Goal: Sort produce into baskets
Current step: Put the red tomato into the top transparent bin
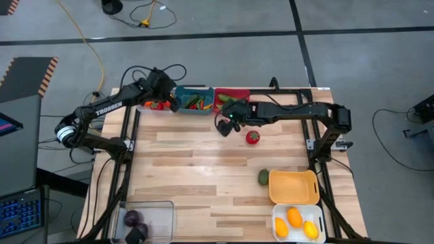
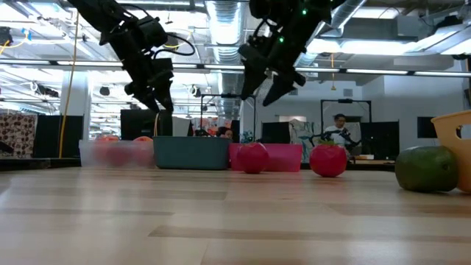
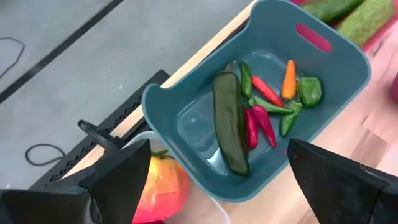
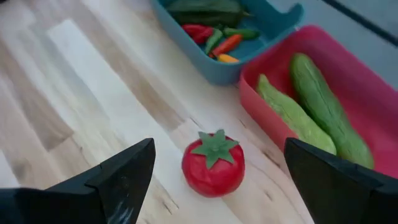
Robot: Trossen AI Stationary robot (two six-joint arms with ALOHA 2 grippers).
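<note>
Left gripper (image 1: 174,103), fingers spread wide, empty, right gripper (image 1: 224,127), fingers spread wide, empty, both arms extended

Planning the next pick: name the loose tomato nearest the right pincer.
The tomato by the red bin's near edge, directly under the open right pincer. The other tomato lies apart from the pincer, farther from the bins.

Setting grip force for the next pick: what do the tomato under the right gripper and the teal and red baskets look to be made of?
Tomato: probably hard moulded plastic; even red skin with a dull sheen and a stiff one-piece green star top. Teal basket: smooth semi-gloss plastic, with rounded moulded corners and a cut-out handle slot. Red basket: likely the same kind of plastic, with a smooth, uniform wall.
</note>
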